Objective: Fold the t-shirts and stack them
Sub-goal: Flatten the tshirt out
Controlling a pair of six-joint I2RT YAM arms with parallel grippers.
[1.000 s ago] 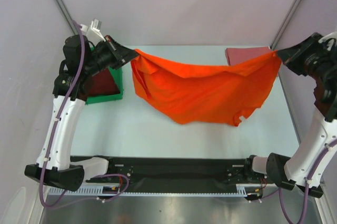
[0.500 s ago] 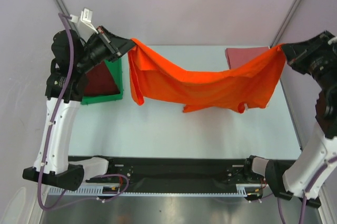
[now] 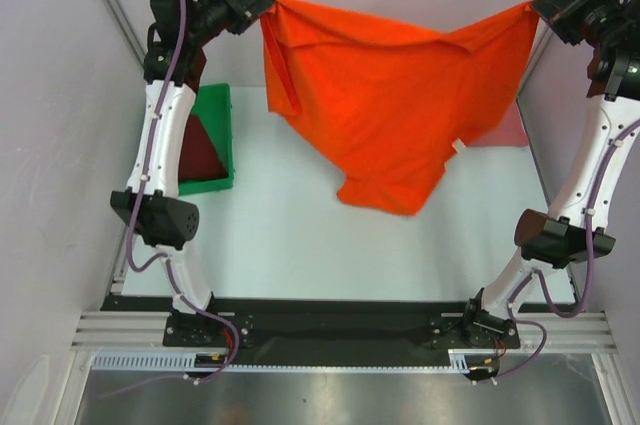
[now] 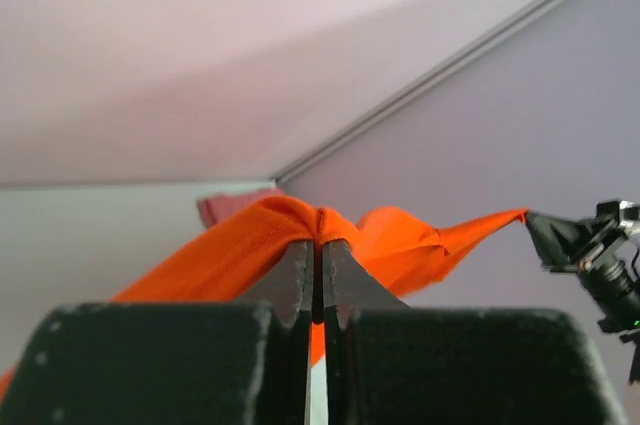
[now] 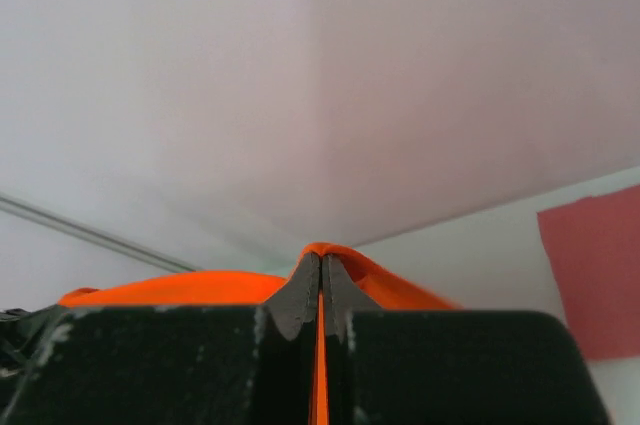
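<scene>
**High over the table: orange t-shirt hung between two closed grippers**

At the left gripper (image 4: 321, 243), the two black jaws are pressed together on a fold of orange cloth, which bunches up over their tips. At the right gripper (image 5: 321, 257), the jaws are likewise closed. A thin orange edge is caught in the seam between them, and a small hump of cloth rises over the tips.

In the overhead view both grippers sit near the back wall, the left at the upper left and the right at the upper right, well apart. The left arm (image 3: 160, 135) and right arm (image 3: 600, 165) reach up steeply from their bases at the near edge.

Between the grippers the orange t-shirt (image 3: 390, 95) hangs as a broad sheet, with its top edge sagging slightly in the middle. One sleeve hangs loose just beside the left gripper. The body narrows downward to a lowest corner right of centre, and a small white label (image 3: 457, 148) shows at its right edge. Whether that lowest corner touches the table (image 3: 280, 235) cannot be told.

A pink t-shirt (image 5: 595, 275) lies flat with straight edges on the far right of the table. From overhead it is partly hidden behind the hanging orange cloth.

A green bin (image 3: 222, 135) stands on the left side of the table beside the left arm. It holds a maroon t-shirt (image 3: 200, 150), part of which the arm covers.
</scene>
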